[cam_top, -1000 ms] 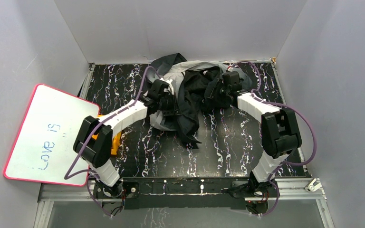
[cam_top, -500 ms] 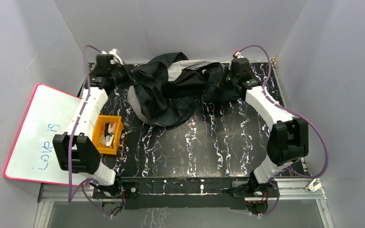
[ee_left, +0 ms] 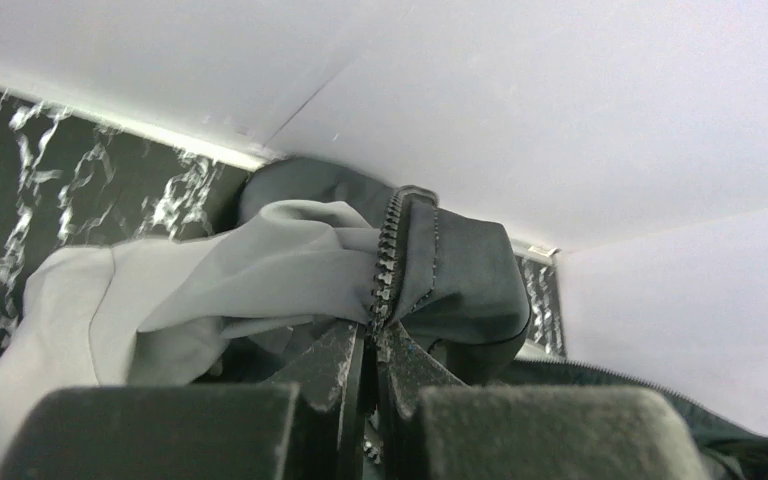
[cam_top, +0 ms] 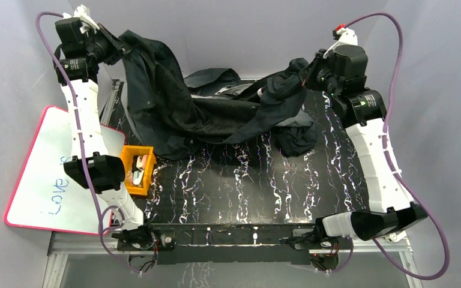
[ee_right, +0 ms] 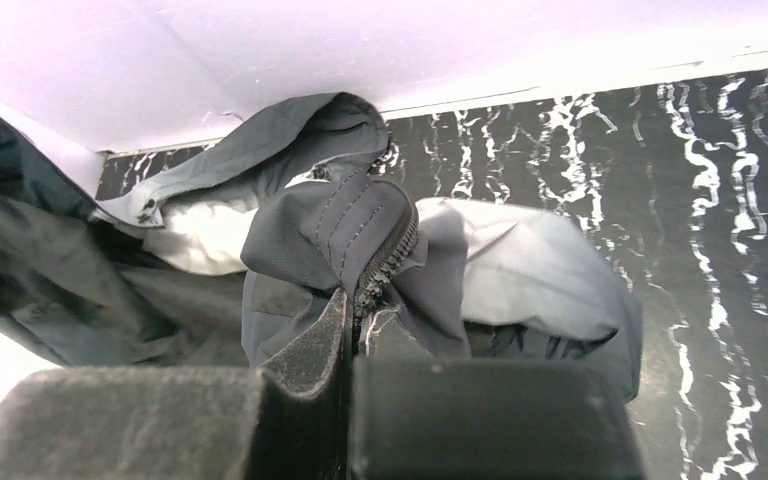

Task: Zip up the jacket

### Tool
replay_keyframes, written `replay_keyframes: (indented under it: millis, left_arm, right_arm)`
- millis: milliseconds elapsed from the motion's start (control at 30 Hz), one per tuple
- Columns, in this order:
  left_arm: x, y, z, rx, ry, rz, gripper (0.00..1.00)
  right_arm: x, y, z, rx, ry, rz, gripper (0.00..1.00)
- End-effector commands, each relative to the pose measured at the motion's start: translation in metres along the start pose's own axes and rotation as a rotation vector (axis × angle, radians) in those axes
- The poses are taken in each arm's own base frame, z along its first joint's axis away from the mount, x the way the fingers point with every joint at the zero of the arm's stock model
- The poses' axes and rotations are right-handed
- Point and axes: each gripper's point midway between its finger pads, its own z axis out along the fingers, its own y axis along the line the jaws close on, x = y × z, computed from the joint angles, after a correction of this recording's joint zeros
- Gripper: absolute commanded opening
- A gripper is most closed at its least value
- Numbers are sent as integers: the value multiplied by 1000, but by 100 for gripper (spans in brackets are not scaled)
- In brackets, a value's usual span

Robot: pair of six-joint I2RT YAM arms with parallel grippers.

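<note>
The jacket (cam_top: 210,117), dark grey with light grey parts, hangs stretched between my two raised grippers above the back of the table. My left gripper (cam_top: 113,48) is high at the back left, shut on a zipper edge of the jacket (ee_left: 385,270); grey cloth bunches at its tips (ee_left: 370,335). My right gripper (cam_top: 309,72) is high at the back right, shut on another zipper edge (ee_right: 385,255) right at its tips (ee_right: 355,310). The jacket's middle sags onto the table.
An orange bin (cam_top: 138,171) with small items sits at the table's left. A whiteboard with a pink rim (cam_top: 42,174) leans off the left edge. White walls close in on the back and both sides. The black marbled tabletop (cam_top: 246,186) lies in front.
Both arms have risen and spread apart, lifting the jacket off the table and stretching it between them. The left arm went far up and left, the right up and right.
</note>
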Motion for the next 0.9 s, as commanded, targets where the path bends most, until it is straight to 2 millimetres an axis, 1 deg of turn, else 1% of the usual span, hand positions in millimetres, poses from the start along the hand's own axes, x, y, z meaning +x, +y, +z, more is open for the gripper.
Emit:
replay_keyframes:
  millis: [0,33,100,133,167,233,267,300,367,433,467,533,600,700,800,867]
  left_arm:
    - [-16,-46,-15,194,11,-69,0]
    - [-10,-51,-15,238,36,-87,0]
    - [21,-58,-7,301,136,-113,0]
    - [40,-63,-4,313,182,-105,0]
    - [64,-79,-5,343,229,-70,0]
    - [107,-100,-7,384,318,-22,0]
    - [128,-112,-10,415,370,-7,0]
    - [144,-121,-15,442,411,1,0]
    - [171,-134,-25,469,471,6,0]
    - [202,-140,-35,483,538,3,0]
    - [214,-147,-44,504,564,-3,0]
    - [241,-153,-59,538,623,-27,0]
    - [257,-152,-72,548,649,-37,0]
    - [265,-151,-100,577,669,-52,0]
    - [272,-153,-129,608,688,-59,0]
    - [287,-149,-144,612,723,-73,0]
  right_arm:
    - [-33,-11,-36,76,-87,-75,0]
    - [-31,-14,-37,86,-82,-83,0]
    - [-23,-20,-37,105,-65,-94,0]
    - [-17,-23,-37,111,-58,-97,0]
    - [-12,-26,-37,117,-54,-100,0]
    - [-2,-33,-35,134,-45,-103,0]
    - [2,-36,-33,145,-33,-106,0]
    - [7,-39,-30,155,-21,-107,0]
    - [12,-43,-25,172,-8,-109,0]
    - [12,-44,-23,175,-9,-106,0]
    - [11,-43,-22,166,-9,-102,0]
    - [11,-30,-24,102,-2,-90,0]
    - [17,-17,-25,29,26,-79,0]
    - [38,-1,-30,-77,110,-74,0]
    - [58,15,-44,-200,169,-69,0]
    - [74,27,-57,-298,217,-65,0]
